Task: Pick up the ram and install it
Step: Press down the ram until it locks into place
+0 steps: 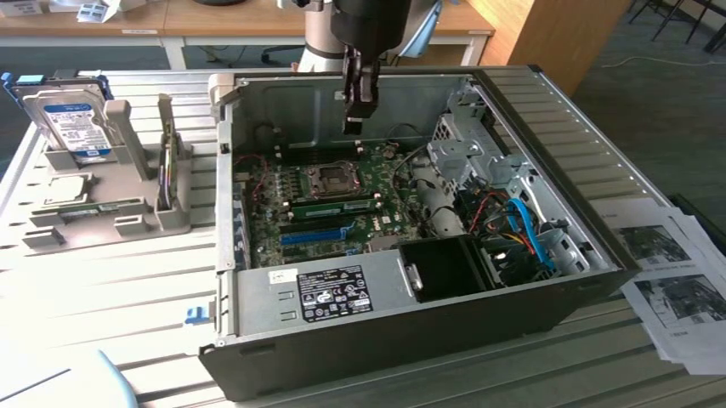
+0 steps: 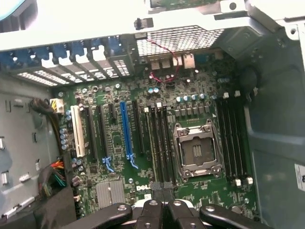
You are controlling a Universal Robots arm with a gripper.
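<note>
The ram is a thin green strip lying along a black slot, between the CPU socket and the long blue slot of the motherboard inside the open computer case. My gripper hangs above the motherboard, over the back of the case, fingers pointing down. Its black fingers are pressed together and shut, with nothing seen between them. Beyond the gripper in the wrist view lie the black memory slots, the CPU socket and the blue slot.
The case's metal walls ring the motherboard, with a drive cage and cables at the exterior view's right. Left of the case, a grey stand holds a blue-labelled hard drive and a thin board on edge. Printed sheets lie at the right.
</note>
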